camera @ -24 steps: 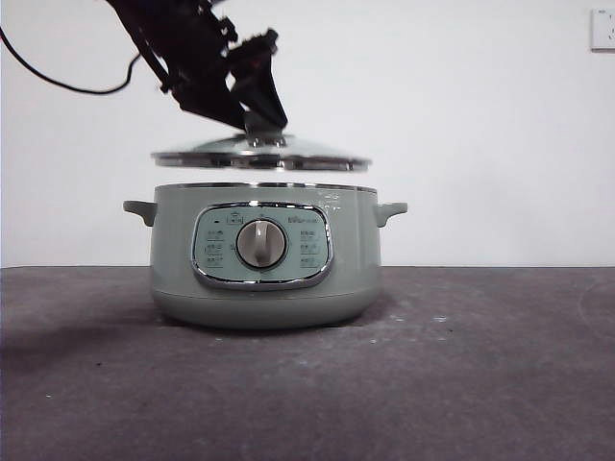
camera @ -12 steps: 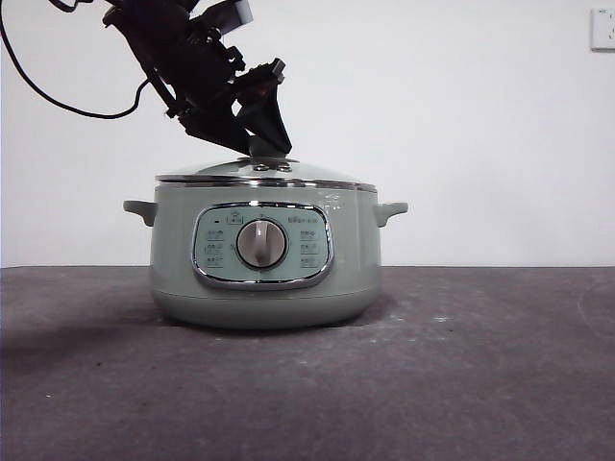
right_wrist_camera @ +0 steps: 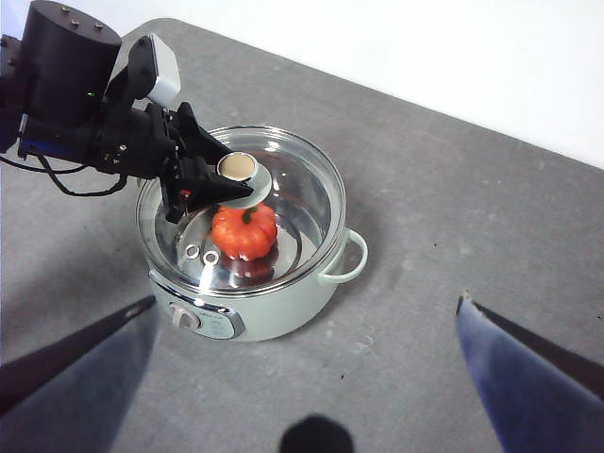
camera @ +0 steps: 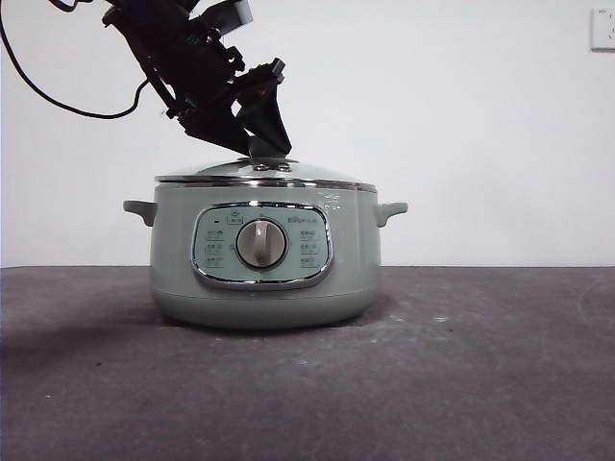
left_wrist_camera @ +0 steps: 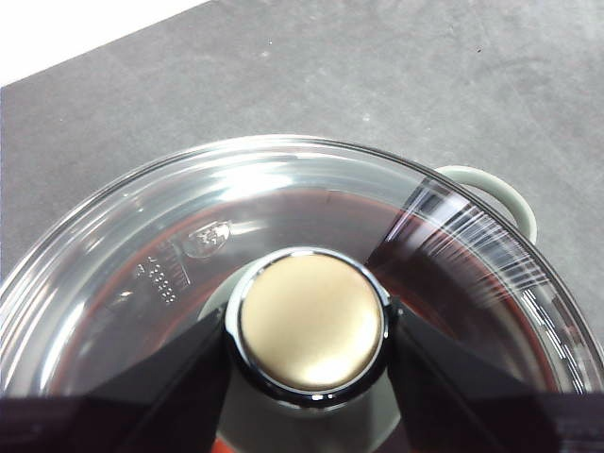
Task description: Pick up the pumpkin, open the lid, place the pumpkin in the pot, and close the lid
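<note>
The sage-green pot stands mid-table with the glass lid seated on its rim. My left gripper reaches down from the upper left, shut on the lid's knob, with a black jaw pressed against each side of it. Through the glass in the right wrist view, the orange pumpkin lies inside the pot, under the lid. The left gripper shows there too, at the knob. My right gripper hangs high above the table, open and holding nothing.
The pot's control panel and silver dial face the front camera. Small handles stick out on both sides. A black cable trails from the left arm. Grey tabletop lies around the pot.
A second ago the lid hung just above the pot in the left gripper. It came down onto the rim, and nothing has moved in the last half second.
</note>
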You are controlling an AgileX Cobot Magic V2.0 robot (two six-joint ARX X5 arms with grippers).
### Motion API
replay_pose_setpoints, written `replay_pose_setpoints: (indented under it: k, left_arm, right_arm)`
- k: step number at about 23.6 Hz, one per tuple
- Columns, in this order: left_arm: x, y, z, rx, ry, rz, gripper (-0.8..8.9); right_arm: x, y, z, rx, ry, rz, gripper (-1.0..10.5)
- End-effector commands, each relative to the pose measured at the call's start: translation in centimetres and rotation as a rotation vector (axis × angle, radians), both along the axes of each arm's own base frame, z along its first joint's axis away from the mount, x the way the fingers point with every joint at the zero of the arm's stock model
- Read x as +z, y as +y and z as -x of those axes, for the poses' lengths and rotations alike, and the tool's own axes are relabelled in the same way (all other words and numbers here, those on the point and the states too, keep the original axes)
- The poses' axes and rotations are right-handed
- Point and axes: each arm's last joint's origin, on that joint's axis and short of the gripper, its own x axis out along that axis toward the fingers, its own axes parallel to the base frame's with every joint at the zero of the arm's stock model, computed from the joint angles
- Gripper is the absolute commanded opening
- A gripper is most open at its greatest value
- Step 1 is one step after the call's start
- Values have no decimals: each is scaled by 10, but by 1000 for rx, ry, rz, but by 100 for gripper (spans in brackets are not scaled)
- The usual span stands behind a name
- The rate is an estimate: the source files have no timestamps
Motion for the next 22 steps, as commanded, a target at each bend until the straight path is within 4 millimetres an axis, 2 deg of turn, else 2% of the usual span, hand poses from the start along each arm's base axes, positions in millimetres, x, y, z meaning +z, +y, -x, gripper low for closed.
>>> replay_pose_setpoints:
  k: [1, 3, 5, 7, 16, 22]
  left_arm:
    - [1, -3, 0, -20, -14, 0, 20]
    - [0, -3, 1, -19, -3, -5, 189]
    - [-1, -3, 1, -19, 4, -9, 456]
    - [-1, -3, 1, -19, 7, -10, 577]
    - [2, -2, 3, -18, 4, -8, 574]
    - [23, 4, 16, -18, -20, 2, 574]
  right_arm:
    - [0, 0, 1, -1, 6, -7, 598]
    - [0, 0, 1, -1, 7, -6, 598]
    - [0, 0, 1, -1, 7, -6, 598]
    - [0, 0, 1, -1, 9, -6, 598]
    - [-2, 1, 3, 64, 53, -34, 597]
    - [-5, 0, 5, 63, 86, -16, 597]
